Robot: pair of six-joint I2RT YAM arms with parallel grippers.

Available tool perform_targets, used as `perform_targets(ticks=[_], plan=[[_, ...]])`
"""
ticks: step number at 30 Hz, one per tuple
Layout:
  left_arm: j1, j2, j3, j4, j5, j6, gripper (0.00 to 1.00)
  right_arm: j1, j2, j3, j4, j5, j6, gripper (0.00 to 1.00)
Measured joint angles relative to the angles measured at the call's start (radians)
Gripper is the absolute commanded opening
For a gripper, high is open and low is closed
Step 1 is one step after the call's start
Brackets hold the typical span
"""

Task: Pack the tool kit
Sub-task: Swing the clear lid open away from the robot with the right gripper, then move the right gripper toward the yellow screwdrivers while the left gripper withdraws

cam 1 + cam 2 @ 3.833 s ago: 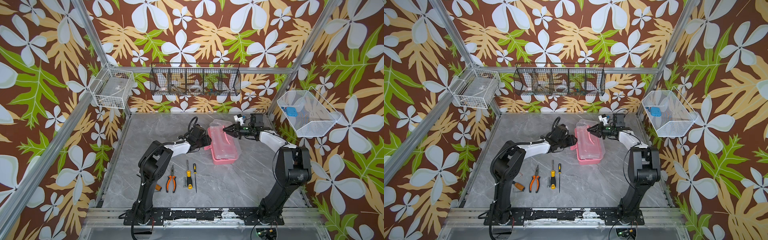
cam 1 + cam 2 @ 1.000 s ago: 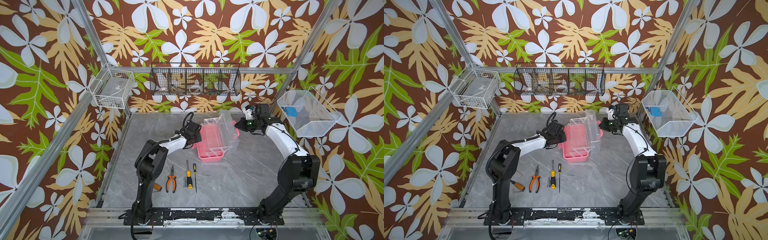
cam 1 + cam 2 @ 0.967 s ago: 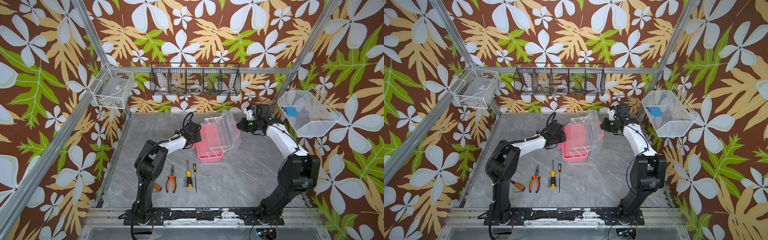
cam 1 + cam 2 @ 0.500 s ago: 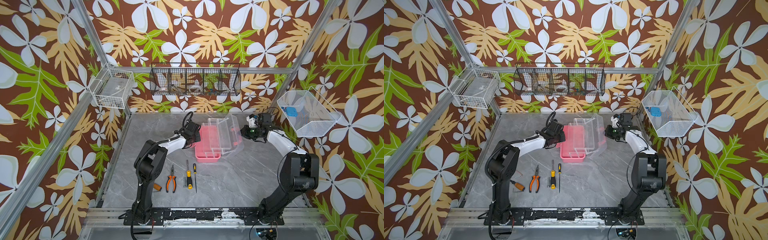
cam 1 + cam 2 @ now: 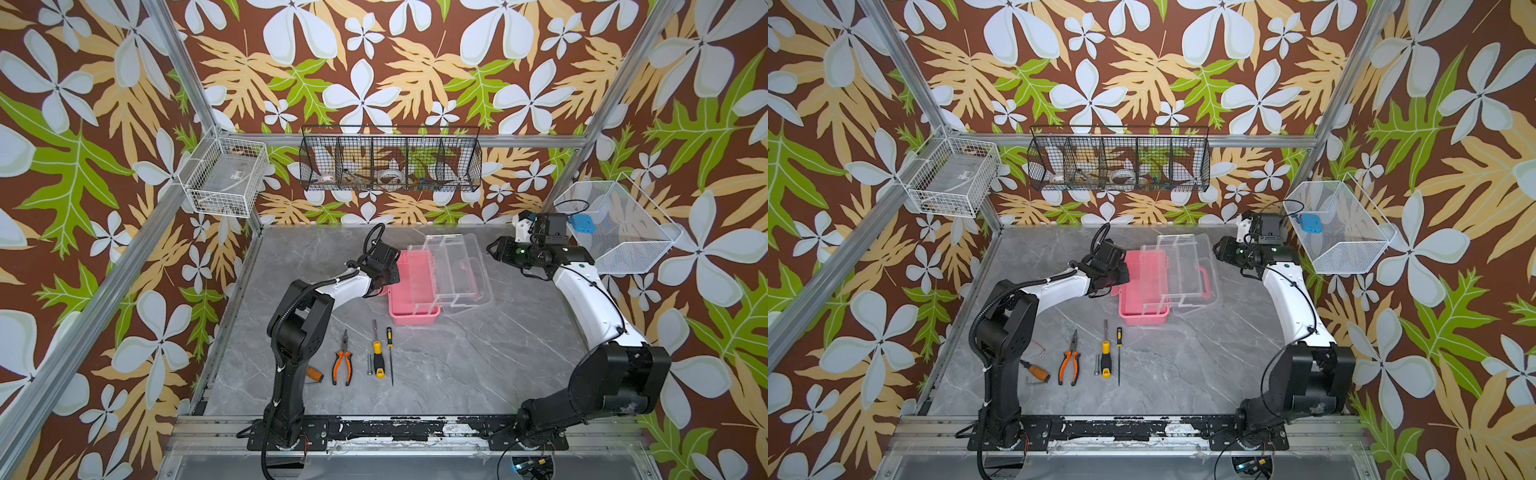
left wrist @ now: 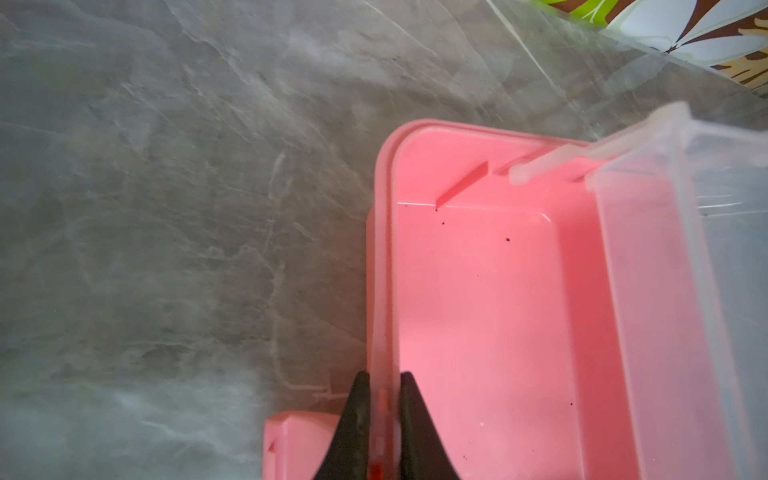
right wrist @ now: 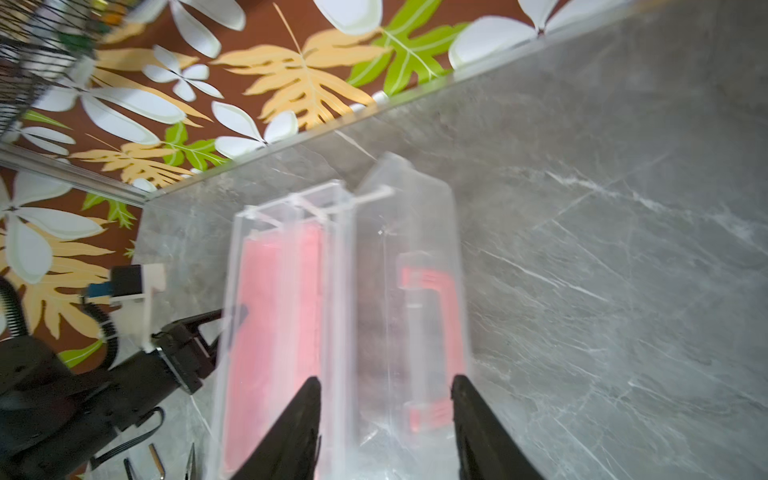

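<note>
The tool kit's pink case (image 5: 411, 291) lies open mid-table in both top views, its clear lid (image 5: 471, 270) folded out flat to the right and a clear inner tray (image 5: 432, 262) raised over the base. My left gripper (image 6: 384, 395) is shut on the case's left rim (image 6: 382, 266). My right gripper (image 5: 492, 249) hangs open just right of the lid, touching nothing; in the right wrist view its jaws (image 7: 386, 386) stand wide apart. In front of the case lie orange-black pliers (image 5: 342, 361), a yellow-black screwdriver (image 5: 377, 358), a thin screwdriver (image 5: 390, 353) and a small metal bit (image 5: 368, 365).
An orange-handled tool (image 5: 1038, 372) and hex keys (image 5: 1030, 380) lie by the left arm's base. A black wire basket (image 5: 390, 164) hangs on the back wall. White wire baskets hang at the left (image 5: 224, 178) and right (image 5: 615, 232).
My right gripper has opened and let go of the clear lid, which dropped flat to the right; that arm drew back rightwards. The left gripper keeps its hold on the rim.
</note>
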Motion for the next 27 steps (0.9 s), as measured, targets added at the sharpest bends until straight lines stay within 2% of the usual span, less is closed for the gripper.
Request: perform_targets(ticks=[3,6,13,15,18,20,22,27], plan=[[0.0,0.006,0.014,-0.008,0.006,-0.007,0.12,0.066,-0.009,0.021,0.0,0.0,-0.01,0.02],[-0.001,0.011,0.026,-0.021,0.008,-0.011,0.13,0.109,-0.01,-0.027,0.001,-0.025,-0.023,0.0],[-0.001,0.023,0.042,-0.026,0.034,-0.027,0.13,0.115,-0.024,-0.178,-0.011,-0.016,-0.026,0.0],[-0.002,0.018,0.03,-0.01,0.038,-0.039,0.14,0.114,-0.027,-0.179,-0.01,-0.018,-0.03,0.03],[-0.002,-0.002,-0.001,0.017,0.05,-0.062,0.25,0.117,-0.029,-0.165,-0.011,-0.017,-0.035,0.1],[-0.006,-0.024,-0.026,-0.032,0.07,-0.09,0.32,0.151,-0.037,-0.142,-0.014,0.001,-0.046,0.17],[-0.008,-0.057,-0.037,-0.083,0.086,-0.091,0.4,0.227,-0.056,-0.12,-0.016,0.039,-0.063,0.24],[-0.005,-0.173,0.001,-0.109,0.093,-0.097,0.54,0.471,-0.129,-0.134,-0.021,0.165,-0.09,0.36]])
